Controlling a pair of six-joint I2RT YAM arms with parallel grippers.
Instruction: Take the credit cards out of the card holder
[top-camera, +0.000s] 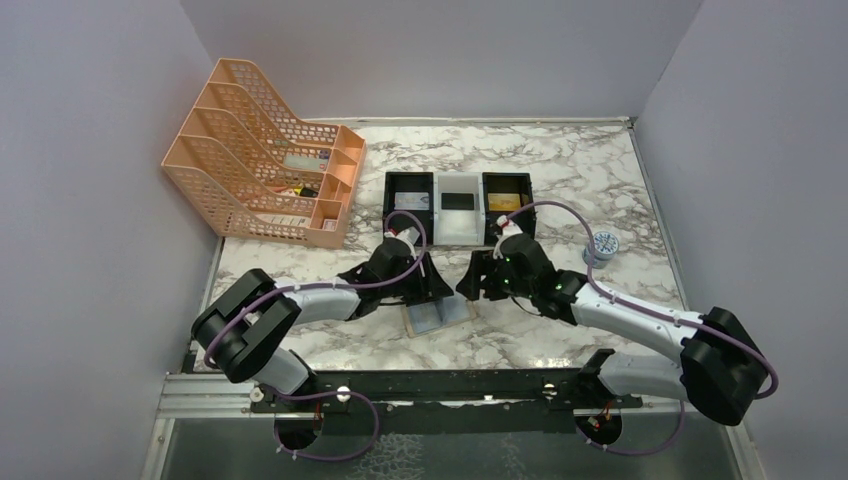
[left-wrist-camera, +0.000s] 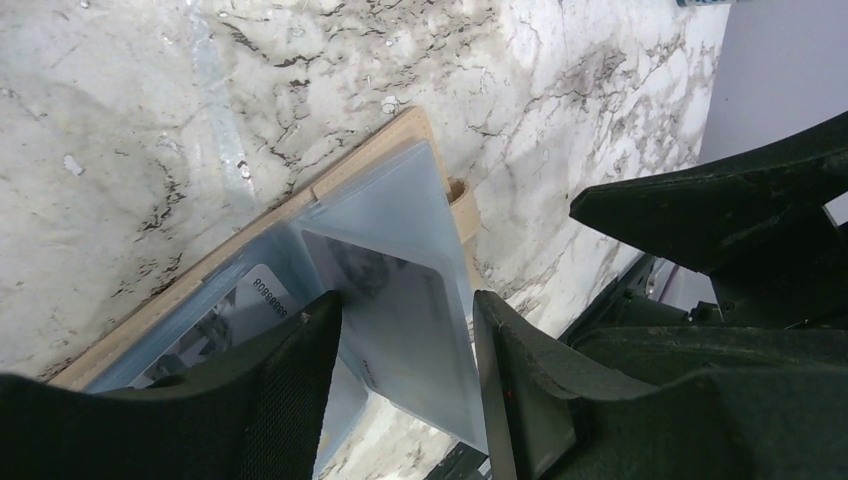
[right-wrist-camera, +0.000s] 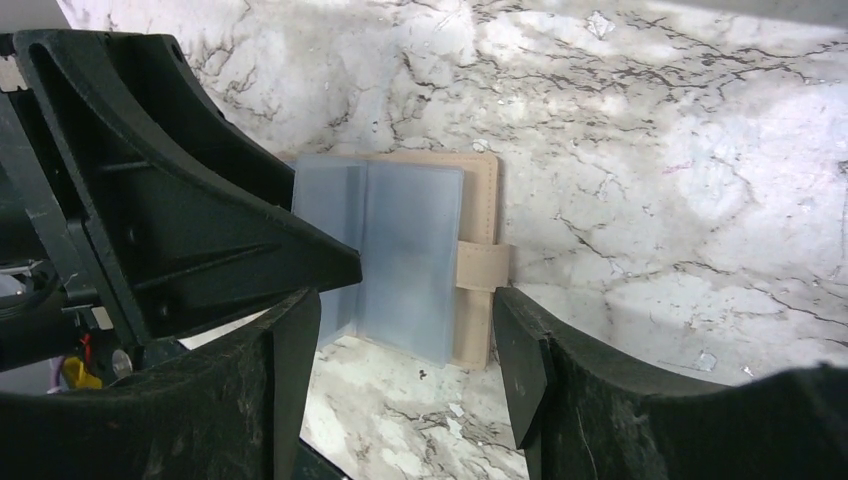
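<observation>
The card holder (top-camera: 440, 315) lies open on the marble between my two grippers, tan cover down and grey-blue sleeves up. In the left wrist view the card holder (left-wrist-camera: 395, 140) has one clear sleeve page (left-wrist-camera: 400, 250) raised, with a pale card inside it. A second card (left-wrist-camera: 262, 297) with printed digits lies in a flat sleeve. My left gripper (left-wrist-camera: 408, 330) is open, a finger on each side of the raised page. My right gripper (right-wrist-camera: 405, 360) is open and empty, just off the card holder's (right-wrist-camera: 420, 250) strap side.
Three small trays stand behind the holder: a black one (top-camera: 392, 200), a white one (top-camera: 445, 225) and a black one (top-camera: 524, 195), each with a card in it. An orange file rack (top-camera: 265, 165) stands at the back left. A small round blue-white thing (top-camera: 604, 243) lies at the right.
</observation>
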